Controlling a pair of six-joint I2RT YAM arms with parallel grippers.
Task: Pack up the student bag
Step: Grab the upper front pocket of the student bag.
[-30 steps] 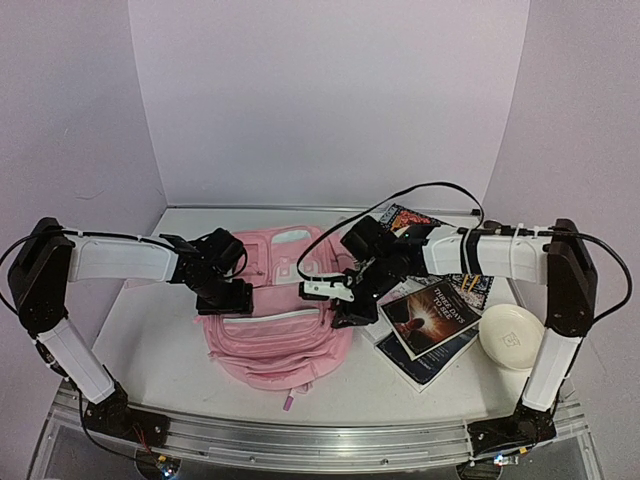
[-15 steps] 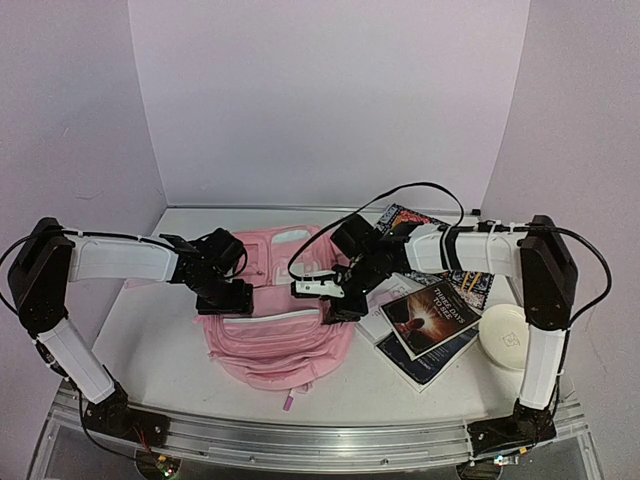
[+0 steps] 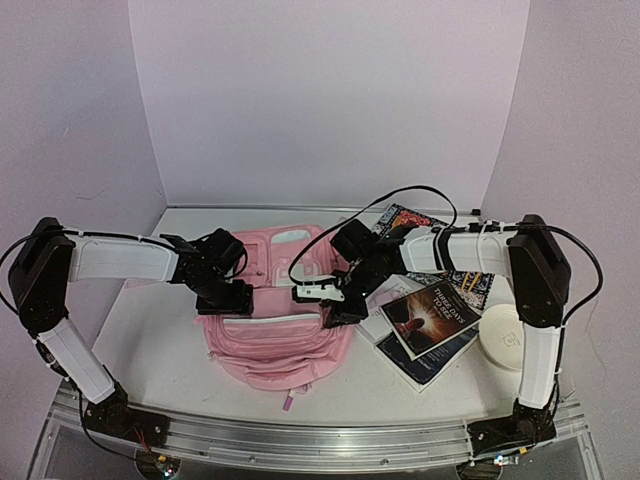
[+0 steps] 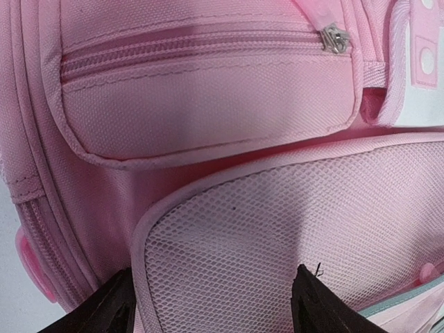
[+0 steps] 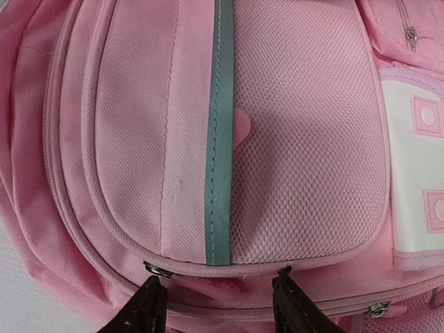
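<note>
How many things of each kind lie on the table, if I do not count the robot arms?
Soft pale-pink fabric backpack: 1
Flat printed books with dark covers, overlapping to the right of the backpack: 3 that can be told apart; more may be hidden beneath
Round white flat disc: 1
Total: 5

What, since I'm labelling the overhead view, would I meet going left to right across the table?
left gripper → student bag → right gripper → dark-covered book → round white object
</note>
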